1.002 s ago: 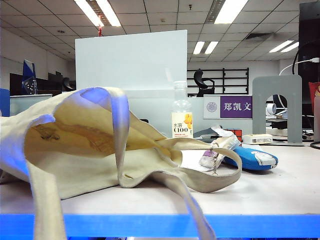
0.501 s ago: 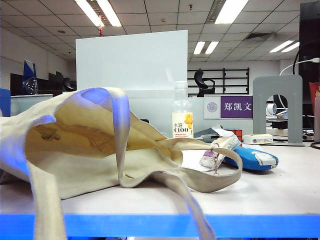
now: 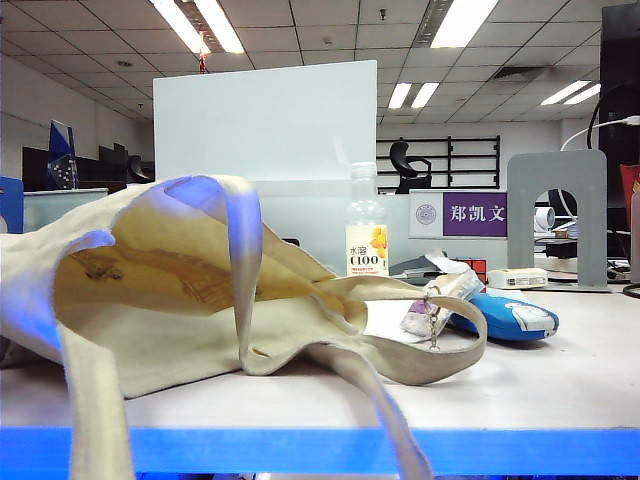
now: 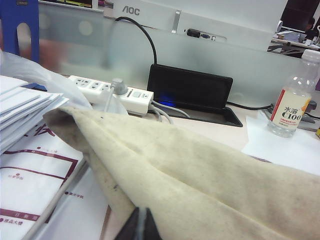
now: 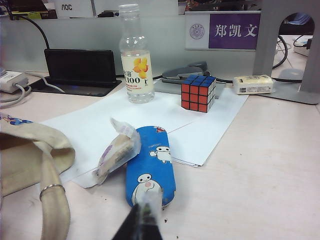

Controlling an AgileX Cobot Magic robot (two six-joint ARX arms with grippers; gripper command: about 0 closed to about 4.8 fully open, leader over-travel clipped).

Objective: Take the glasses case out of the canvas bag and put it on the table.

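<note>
Out of the canvas bag (image 3: 190, 290) already, glasses case (image 5: 149, 167) flat on the bench (image 5: 260, 165), at the bag's 3 o'clock beside a crumpled wrapper (image 5: 117, 150). Left gripper (image 4: 140, 226) closed, empty, over bag cloth. Right gripper (image 5: 142, 220) closed, empty, at the case's near end.

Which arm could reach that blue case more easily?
The right. Its shut right gripper hangs just short of the glasses case, already lying on the table outside the canvas bag. The shut left gripper sits over bag cloth, with no case in sight.
</note>
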